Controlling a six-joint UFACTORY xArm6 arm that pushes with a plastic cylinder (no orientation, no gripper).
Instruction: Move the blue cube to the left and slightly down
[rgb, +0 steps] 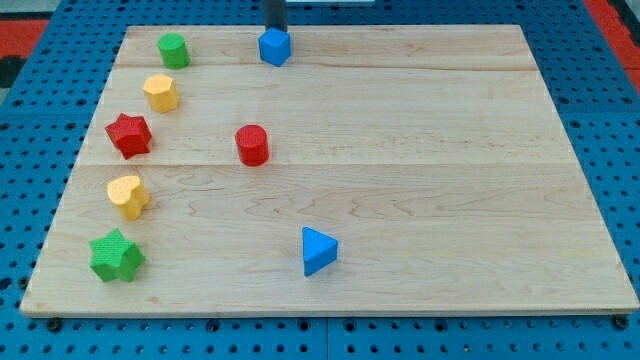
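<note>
My tip (275, 27) sits just above the blue cube (274, 47) at the board's (420, 180) top edge, seemingly touching it. The green cylinder (174, 50) stands to the view's left. I carry no pincer, only a rod.

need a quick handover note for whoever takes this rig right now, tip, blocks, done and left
Tip: my tip is at the view's top edge, right behind the blue cube, at or very near contact; the pictures cannot settle which.
Blue cube: near the top edge of the wooden board, to the right of the green cylinder.
Done: nothing visible yet; the cube sits level with the green cylinder.
Left: push the cube left and slightly down. The tip is above it, not on its right side, so it probably needs repositioning first. Mind the green cylinder and yellow block on that side.
</note>
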